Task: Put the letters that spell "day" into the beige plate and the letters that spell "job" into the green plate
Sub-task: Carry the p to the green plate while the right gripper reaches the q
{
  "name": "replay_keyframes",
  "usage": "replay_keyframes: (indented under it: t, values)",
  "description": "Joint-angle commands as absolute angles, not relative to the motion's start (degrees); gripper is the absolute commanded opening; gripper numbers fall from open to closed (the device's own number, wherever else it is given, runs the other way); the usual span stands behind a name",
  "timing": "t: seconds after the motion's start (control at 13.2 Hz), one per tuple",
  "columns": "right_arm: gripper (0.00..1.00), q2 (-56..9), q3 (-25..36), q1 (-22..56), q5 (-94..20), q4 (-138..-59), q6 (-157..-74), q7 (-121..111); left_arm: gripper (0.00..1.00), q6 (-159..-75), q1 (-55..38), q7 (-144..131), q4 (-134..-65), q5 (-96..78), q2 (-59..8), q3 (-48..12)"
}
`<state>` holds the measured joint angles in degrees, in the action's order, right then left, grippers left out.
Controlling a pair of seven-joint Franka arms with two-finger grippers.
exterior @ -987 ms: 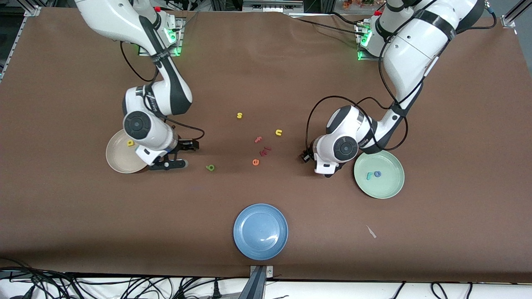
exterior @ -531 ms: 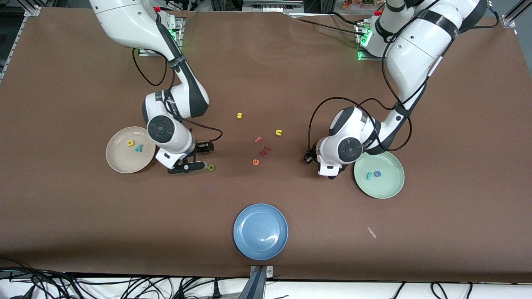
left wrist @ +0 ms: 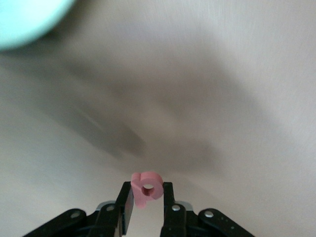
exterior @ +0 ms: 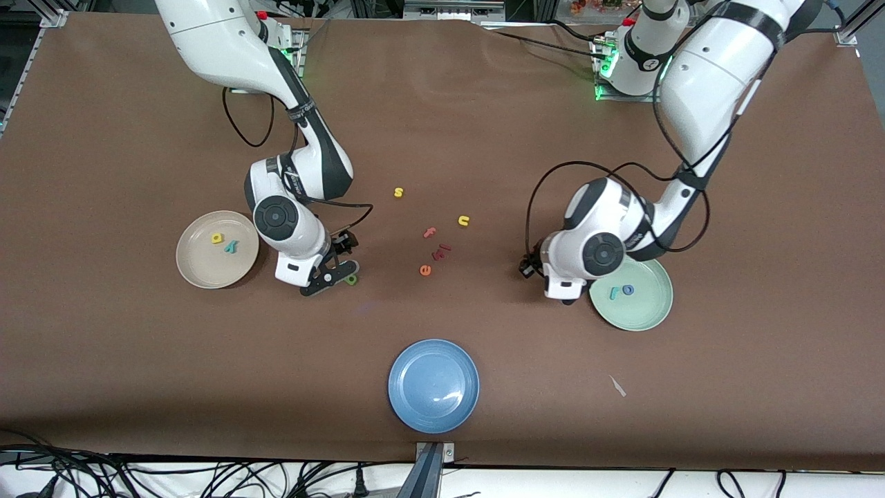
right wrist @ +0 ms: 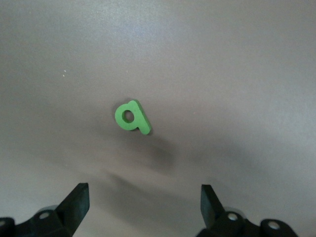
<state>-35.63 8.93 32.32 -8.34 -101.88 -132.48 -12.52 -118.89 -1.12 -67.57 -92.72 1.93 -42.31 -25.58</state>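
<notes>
My left gripper (left wrist: 146, 193) is shut on the salmon-pink letter (left wrist: 146, 187) and holds it off the table beside the green plate (exterior: 646, 308); in the front view the hand (exterior: 565, 296) hides the letter. A teal j (exterior: 613, 293) and a blue o (exterior: 628, 290) lie in that plate. My right gripper (right wrist: 143, 197) hangs open over the green letter (right wrist: 131, 117), which lies flat on the table (exterior: 352, 279). The beige plate (exterior: 200, 266) holds a yellow letter (exterior: 217, 238) and a teal y (exterior: 231, 246).
Loose letters lie mid-table: a yellow s (exterior: 398, 192), a yellow u (exterior: 463, 220), a pink f (exterior: 430, 232), dark red pieces (exterior: 442, 250) and an orange e (exterior: 425, 270). A blue plate (exterior: 433, 386) sits nearer the front camera. A pale scrap (exterior: 617, 386) lies toward the left arm's end.
The right arm swung from the beige plate to above the green letter. The left gripper closed on the pink letter and shifted toward the green plate.
</notes>
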Motion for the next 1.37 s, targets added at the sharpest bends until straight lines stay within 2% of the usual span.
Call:
replay_keyframes:
  t: [0.0, 0.46, 0.76, 0.83, 0.99, 1.21, 1.29]
  values:
    - [1.00, -37.4, 8.7, 32.3, -9.1, -100.4, -134.8, -17.3, 0.00, -115.5, 2.6, -60.7, -93.4, 1.8, -40.1, -25.7]
    - [0.99, -38.8, 7.4, 32.2, -9.1, -100.2, -138.9, -20.0, 0.00, -113.1, 8.0, -48.1, -93.4, 5.4, -39.6, -24.6]
    - [0.94, -40.0, 7.0, 32.2, -9.1, -100.2, -142.0, -20.8, 0.00, -113.0, 12.2, -42.3, -93.3, 5.2, -39.4, -25.0]
    - [0.92, -40.1, 6.9, 32.2, -9.2, -100.2, -142.0, -21.0, 0.00, -113.1, 12.2, -41.8, -93.3, 5.3, -39.5, -24.9]
    - [0.79, -40.3, 6.9, 32.2, -9.2, -100.2, -142.0, -21.0, 0.00, -113.0, 12.3, -40.4, -93.3, 5.4, -39.9, -24.3]
    - [0.69, -40.4, 6.9, 32.2, -9.3, -100.2, -142.1, -20.9, 0.00, -113.2, 12.7, -36.8, -93.3, 5.4, -40.1, -23.3]
    - [0.66, -40.4, 6.8, 32.2, -9.3, -100.2, -142.5, -20.7, 0.04, -113.3, 12.7, -36.5, -93.3, 5.4, -40.3, -23.3]
